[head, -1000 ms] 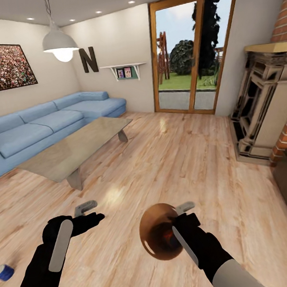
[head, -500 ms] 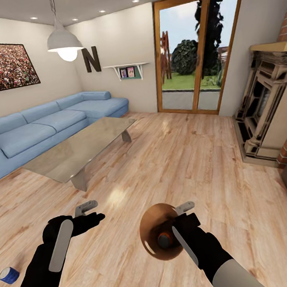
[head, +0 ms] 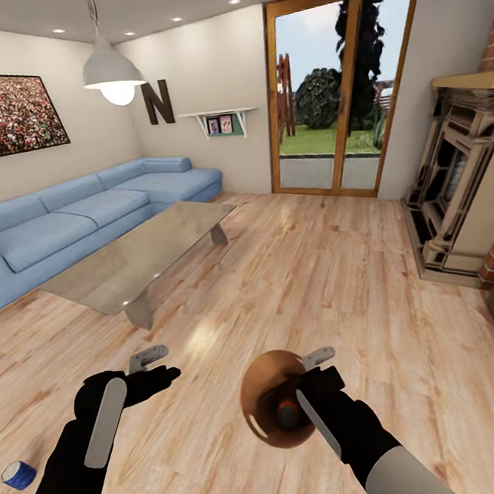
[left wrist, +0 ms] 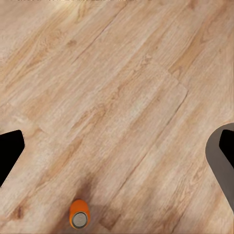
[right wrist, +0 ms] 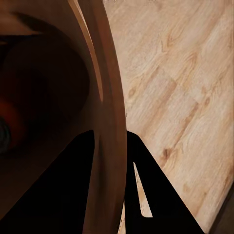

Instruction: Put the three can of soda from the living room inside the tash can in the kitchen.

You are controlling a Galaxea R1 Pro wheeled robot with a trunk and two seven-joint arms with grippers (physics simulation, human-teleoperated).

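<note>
Right gripper pinching rim of tash can, lower centre of head frame; one orange can of soda already inside, I judge. Left gripper spread, empty, lower left. Second can, blue side showing, lies on floor at far lower-left edge. Left wrist view shows orange can upright on planks near bottom edge. Step: collecting. Next: lower left gripper onto orange can, centre jaws, avoid toppling it.
</note>
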